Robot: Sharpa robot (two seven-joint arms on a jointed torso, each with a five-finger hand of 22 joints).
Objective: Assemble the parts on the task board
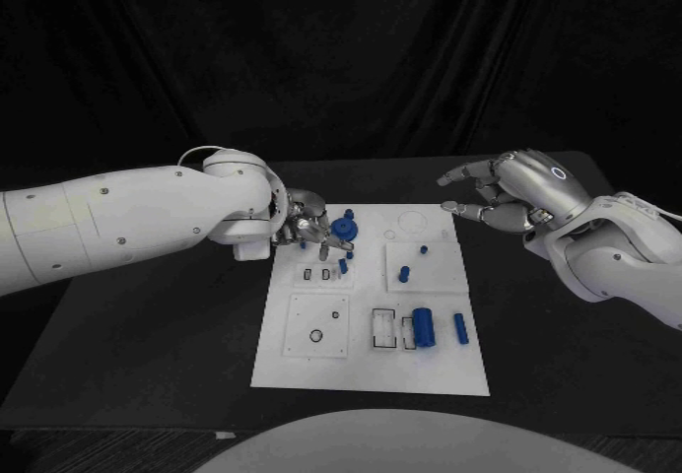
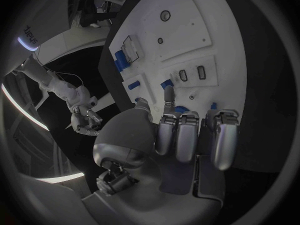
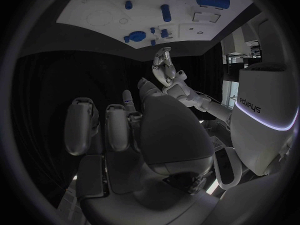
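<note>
The left hand (image 1: 303, 225) reaches over the board (image 1: 363, 370) at upper left, fingers by a blue round part (image 1: 346, 229); I cannot tell whether it grips. The right hand (image 1: 501, 194) hovers empty, fingers apart. Next likely calls for seating that part.

One white task board (image 1: 370, 370) is counted, lying on one black table (image 1: 142, 335). Two white arms are seen, each ending in one silver hand: the left hand (image 1: 303, 225) and the right hand (image 1: 498, 197). Among the blue parts, two long pieces are counted at the board's near right, a thick cylinder (image 1: 422, 327) and a thin cylinder (image 1: 460, 328). Farther back, a short peg (image 1: 425, 247) and a second peg (image 1: 404, 273) make two. One round disc (image 1: 346, 230) is counted at the far left. A few smaller blue pieces beside it cannot be counted exactly.
</note>
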